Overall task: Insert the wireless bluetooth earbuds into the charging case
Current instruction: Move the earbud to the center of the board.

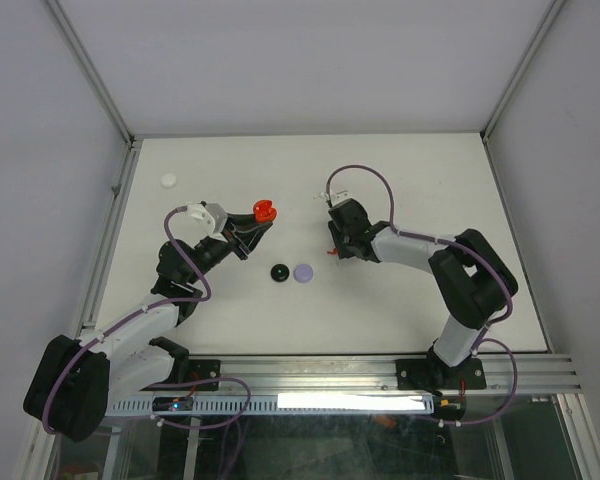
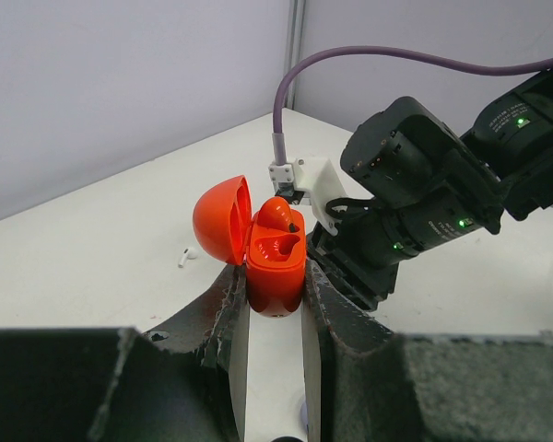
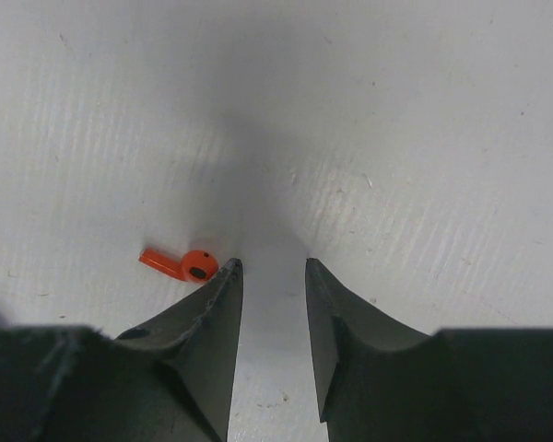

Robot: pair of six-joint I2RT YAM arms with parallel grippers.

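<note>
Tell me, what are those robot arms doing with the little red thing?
The left gripper is clamped on a red charging case with its lid flipped open, and a red earbud seems to sit inside. The right gripper is down near the table, jaws apart and empty. A second red earbud lies just beside one of its fingers, not yet picked up. A black case and a lavender case lie between the arms.

Bare table (image 3: 415, 138) lies open between and ahead of the right gripper's (image 3: 272, 267) fingertips; a red earbud (image 3: 186, 265) sits just outside one. Beyond the left gripper's (image 2: 275, 287) clamped red case (image 2: 278, 262), the right arm (image 2: 415, 198) crowds close.
</note>
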